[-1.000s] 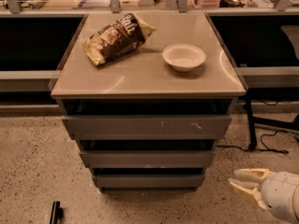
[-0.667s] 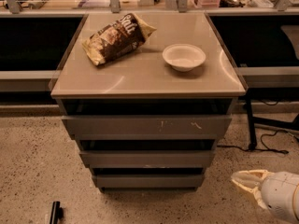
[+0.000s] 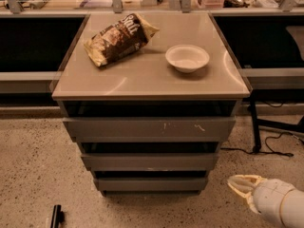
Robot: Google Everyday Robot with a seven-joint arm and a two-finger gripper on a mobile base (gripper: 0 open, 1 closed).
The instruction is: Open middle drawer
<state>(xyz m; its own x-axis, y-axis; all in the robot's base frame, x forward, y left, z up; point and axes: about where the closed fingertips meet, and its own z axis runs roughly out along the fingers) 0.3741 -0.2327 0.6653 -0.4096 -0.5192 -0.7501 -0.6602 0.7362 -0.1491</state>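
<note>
Camera view shows the jaws closed, empty, lower right of middle drawer [image 3: 149, 162].
</note>
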